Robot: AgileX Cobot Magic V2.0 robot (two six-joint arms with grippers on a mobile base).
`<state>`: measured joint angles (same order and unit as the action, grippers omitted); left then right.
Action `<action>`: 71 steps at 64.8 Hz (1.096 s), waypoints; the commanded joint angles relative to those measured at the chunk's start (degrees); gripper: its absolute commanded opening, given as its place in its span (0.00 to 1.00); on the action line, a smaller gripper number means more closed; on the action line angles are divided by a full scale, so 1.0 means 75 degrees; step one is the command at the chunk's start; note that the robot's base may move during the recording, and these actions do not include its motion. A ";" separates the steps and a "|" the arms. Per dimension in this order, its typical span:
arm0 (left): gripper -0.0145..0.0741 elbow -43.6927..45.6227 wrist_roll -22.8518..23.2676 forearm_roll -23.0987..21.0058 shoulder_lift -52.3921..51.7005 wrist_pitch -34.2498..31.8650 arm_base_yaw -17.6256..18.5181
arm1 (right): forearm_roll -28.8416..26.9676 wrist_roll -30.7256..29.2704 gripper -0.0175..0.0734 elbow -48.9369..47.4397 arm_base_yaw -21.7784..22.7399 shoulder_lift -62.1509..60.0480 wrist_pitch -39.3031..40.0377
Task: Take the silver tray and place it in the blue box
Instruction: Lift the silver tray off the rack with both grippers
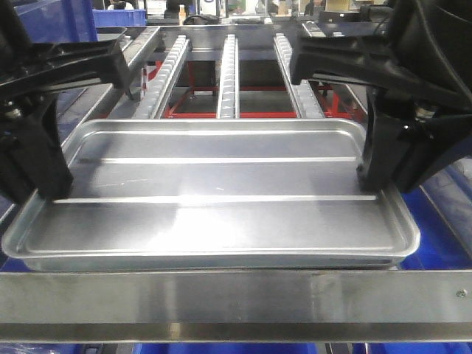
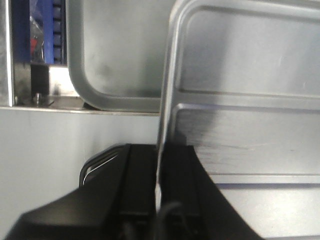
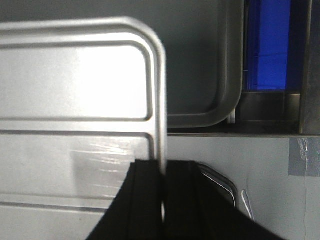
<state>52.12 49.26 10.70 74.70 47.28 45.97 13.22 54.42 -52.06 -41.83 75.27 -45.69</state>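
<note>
The silver tray (image 1: 221,177) is a wide shiny pan with two long ridges, lying level across the front view. My left gripper (image 1: 50,193) is shut on its left rim and my right gripper (image 1: 372,184) on its right rim. In the left wrist view the thin rim of the tray (image 2: 250,75) runs between the black fingers of the left gripper (image 2: 159,165). In the right wrist view the right gripper (image 3: 163,175) pinches the tray's (image 3: 75,75) edge the same way. Blue box plastic (image 1: 446,221) shows beside and below the tray's right end.
A second grey tray (image 2: 120,55) (image 3: 200,60) lies underneath the held one. A steel bar (image 1: 236,295) crosses in front. Behind stand roller rails (image 1: 228,74) on a red frame (image 1: 199,112). Blue crates (image 1: 51,18) sit at the back left.
</note>
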 commanded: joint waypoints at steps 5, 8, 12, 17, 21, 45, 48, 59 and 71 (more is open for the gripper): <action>0.15 0.0171 0.0108 0.0256 -0.0232 -0.0183 0.0044 | 0.0329 0.0009 0.25 -0.0181 0.0024 -0.0259 0.0011; 0.15 0.0171 0.0108 0.0256 -0.0231 -0.0183 0.0044 | 0.0329 0.0009 0.25 -0.0181 0.0024 -0.0259 0.0011; 0.15 0.0171 0.0108 0.0256 -0.0231 -0.0183 0.0044 | 0.0329 0.0009 0.25 -0.0181 0.0024 -0.0259 0.0011; 0.15 0.0171 0.0108 0.0256 -0.0231 -0.0183 0.0044 | 0.0329 0.0009 0.25 -0.0181 0.0024 -0.0259 0.0011; 0.15 0.0171 0.0108 0.0256 -0.0231 -0.0168 0.0044 | 0.0329 0.0009 0.25 -0.0181 0.0024 -0.0259 0.0011; 0.15 0.0171 0.0108 0.0256 -0.0231 -0.0168 0.0044 | 0.0329 0.0009 0.25 -0.0181 0.0024 -0.0259 0.0012; 0.15 0.0171 0.0108 0.0256 -0.0231 -0.0168 0.0044 | 0.0329 0.0009 0.25 -0.0181 0.0024 -0.0259 0.0012; 0.15 0.0171 0.0108 0.0256 -0.0231 -0.0168 0.0044 | 0.0329 0.0009 0.25 -0.0181 0.0024 -0.0259 0.0012; 0.15 0.0171 0.0108 0.0256 -0.0231 -0.0168 0.0044 | 0.0329 0.0009 0.25 -0.0181 0.0024 -0.0259 0.0012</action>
<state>52.12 49.26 10.87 74.70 47.16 45.97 13.22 54.57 -52.06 -41.83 75.27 -45.87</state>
